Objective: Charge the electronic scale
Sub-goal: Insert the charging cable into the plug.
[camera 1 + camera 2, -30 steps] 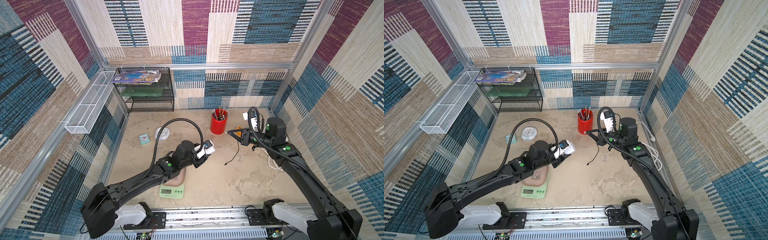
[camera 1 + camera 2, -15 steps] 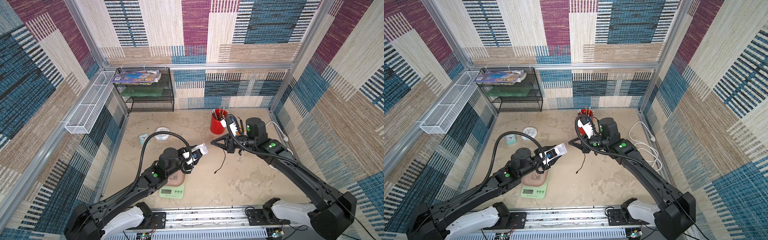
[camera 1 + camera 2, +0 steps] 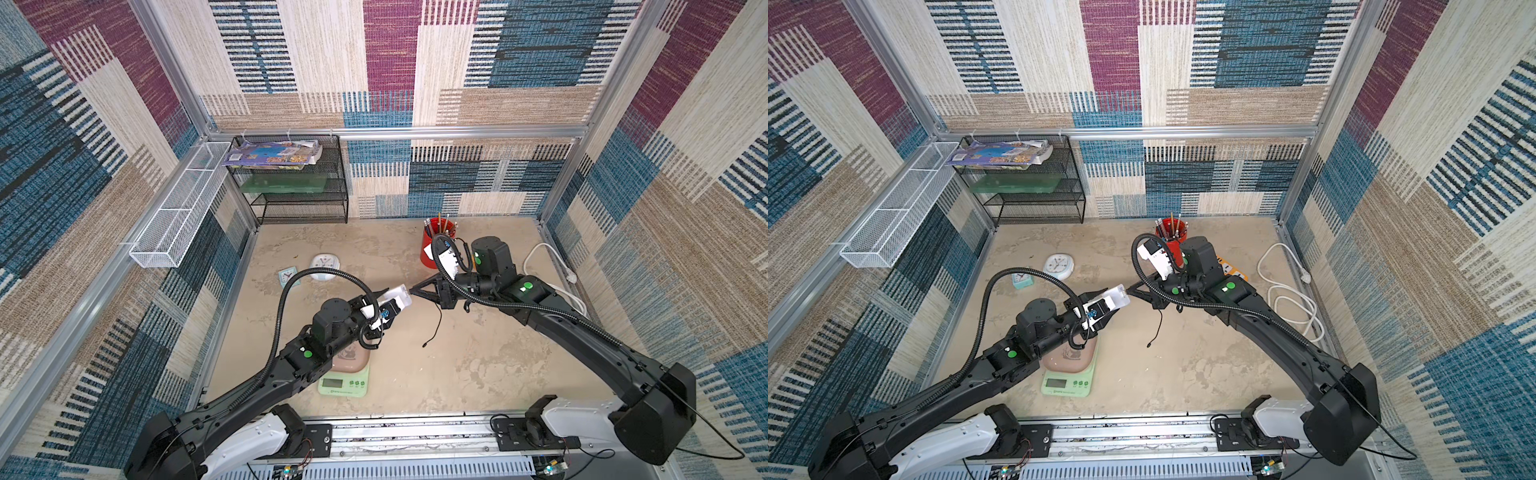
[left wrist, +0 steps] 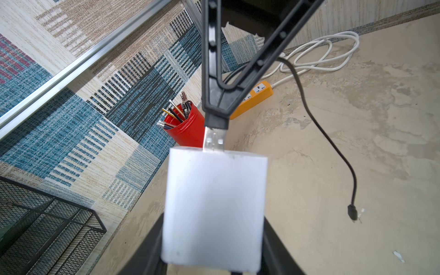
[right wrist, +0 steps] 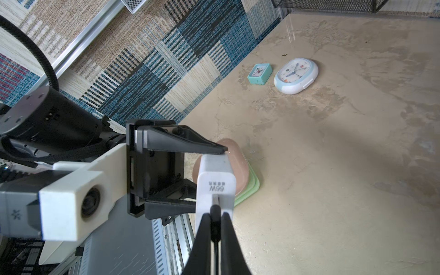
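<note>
Print "66W" on charger block (image 5: 215, 176) reads only in right wrist view. Left wrist view, like right one, shows metal plug tip (image 4: 214, 140) meeting block's end face; depth can't tell. Orange power strip (image 4: 254, 97) is plain there, only a sliver past right arm in a top view (image 3: 1235, 272).

Red pen cup (image 3: 432, 251) stands behind right gripper (image 3: 414, 290). Round clock (image 3: 325, 264) & teal clock (image 3: 287, 276) lie near left wall, white cord (image 3: 552, 266) by right wall.

Electronic scale (image 3: 345, 380) sits at table front, pink tray half hidden under left arm.

Both arms reach to mid-table, raised, tips facing. Left gripper (image 3: 390, 301) clamps block w/ jaws part-spread. Right gripper is pinched tight on plug of black cable (image 3: 438, 320), which droops, free end low.
</note>
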Robot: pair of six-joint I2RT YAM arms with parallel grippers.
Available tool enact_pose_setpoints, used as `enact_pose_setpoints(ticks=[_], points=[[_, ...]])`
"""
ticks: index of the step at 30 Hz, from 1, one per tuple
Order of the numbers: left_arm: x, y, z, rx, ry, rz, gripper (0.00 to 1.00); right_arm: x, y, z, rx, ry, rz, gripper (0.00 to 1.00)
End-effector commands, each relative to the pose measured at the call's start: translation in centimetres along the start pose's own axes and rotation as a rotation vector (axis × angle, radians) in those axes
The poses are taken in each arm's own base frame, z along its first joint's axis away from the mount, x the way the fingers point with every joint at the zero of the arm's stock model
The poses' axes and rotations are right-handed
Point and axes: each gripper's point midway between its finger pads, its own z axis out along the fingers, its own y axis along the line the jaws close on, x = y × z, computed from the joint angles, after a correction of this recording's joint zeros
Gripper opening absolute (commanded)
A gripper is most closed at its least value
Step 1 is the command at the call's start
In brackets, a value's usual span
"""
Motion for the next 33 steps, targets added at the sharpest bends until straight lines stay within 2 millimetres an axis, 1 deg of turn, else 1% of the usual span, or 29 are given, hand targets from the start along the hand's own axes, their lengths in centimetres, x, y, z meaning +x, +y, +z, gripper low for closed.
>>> enact_pose_setpoints(ticks=[1,6,11,16,24,31,33], points=[[-1.6,1.2,-0.2,-0.048,-0.062,0.019,0.38,-0.2,0.0,0.2,0.007,-0.001,0.014,0.00],[-1.6,2.0,-0.2,-0.088,-0.058,0.021,0.39,-0.1,0.0,0.3,0.004,0.010,0.041,0.00],[-1.9,2.4,-0.3,-0.100,-0.066,0.031,0.39,0.4,-0.1,0.4,-0.002,0.027,0.057,0.00],[-2.5,2.1,-0.6,-0.077,-0.093,0.043,0.40,0.6,-0.1,0.3,0.005,0.043,0.057,0.00],[-2.5,1.6,-0.4,-0.046,-0.089,0.041,0.41,0.7,-0.2,0.4,0.012,0.047,0.059,0.00],[-2.9,1.8,-0.1,-0.040,-0.093,0.033,0.41,1.2,-0.7,1.4,0.015,0.070,0.069,0.00],[-3.0,1.8,0.0,-0.040,-0.097,0.031,0.41,1.4,-0.9,1.7,0.015,0.079,0.072,0.01]])
